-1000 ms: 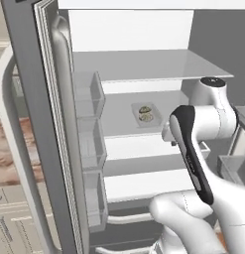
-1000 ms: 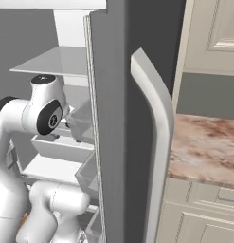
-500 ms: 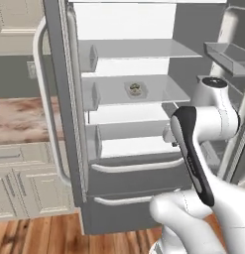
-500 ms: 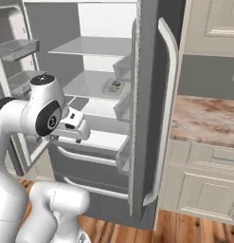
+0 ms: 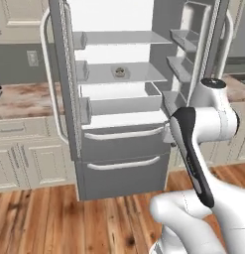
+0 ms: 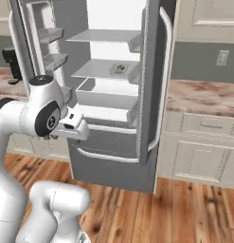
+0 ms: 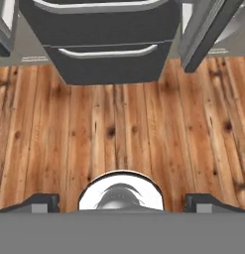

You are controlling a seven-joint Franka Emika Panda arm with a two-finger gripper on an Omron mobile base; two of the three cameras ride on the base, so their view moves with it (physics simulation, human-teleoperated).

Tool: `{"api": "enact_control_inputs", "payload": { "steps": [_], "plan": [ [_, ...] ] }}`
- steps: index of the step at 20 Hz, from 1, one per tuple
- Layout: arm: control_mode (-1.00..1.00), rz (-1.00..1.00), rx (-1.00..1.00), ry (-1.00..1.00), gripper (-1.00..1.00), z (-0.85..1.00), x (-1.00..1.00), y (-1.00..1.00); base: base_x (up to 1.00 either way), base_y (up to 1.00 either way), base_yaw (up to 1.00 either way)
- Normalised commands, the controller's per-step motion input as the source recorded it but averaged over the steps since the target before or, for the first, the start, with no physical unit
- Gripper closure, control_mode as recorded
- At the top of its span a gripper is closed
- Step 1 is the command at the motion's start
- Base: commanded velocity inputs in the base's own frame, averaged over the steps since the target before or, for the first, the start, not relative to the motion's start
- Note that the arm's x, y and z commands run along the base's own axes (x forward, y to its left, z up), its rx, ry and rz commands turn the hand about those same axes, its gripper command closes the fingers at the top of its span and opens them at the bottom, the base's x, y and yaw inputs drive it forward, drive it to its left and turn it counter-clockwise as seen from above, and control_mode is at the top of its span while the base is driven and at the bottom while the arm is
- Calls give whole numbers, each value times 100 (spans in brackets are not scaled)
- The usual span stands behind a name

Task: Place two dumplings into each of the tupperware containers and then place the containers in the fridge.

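The robot's base is backing away from the fridge, its doors open, leaving a container holding dumplings on a middle shelf, while the empty gripper, jaws spread wide, is pointing at the wooden floor, suggesting another container awaits.

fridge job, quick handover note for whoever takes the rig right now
End effector: open, holds nothing, pointing down at the wood floor in front of the fridge drawers.
Fridge: both doors open. One tupperware container with dumplings sits on the middle shelf.
Done: that one container is in the fridge; the count of dumplings in it is too small to read.
Left: the second container is not on the shelves that show; find it, fill it if needed, put it in the fridge.
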Motion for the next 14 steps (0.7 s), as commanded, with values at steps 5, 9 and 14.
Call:
{"api": "enact_control_inputs", "payload": {
  "steps": [5, 9, 14],
  "plan": [
    [100, 0, 0, 0, -100, 0, 0, 0, -88, 4, -83],
    [100, 0, 0, 0, -100, 0, 0, 0, -64, 7, -94],
    [100, 0, 0, 0, -100, 0, 0, 0, -39, 6, -98]
  ]
}}
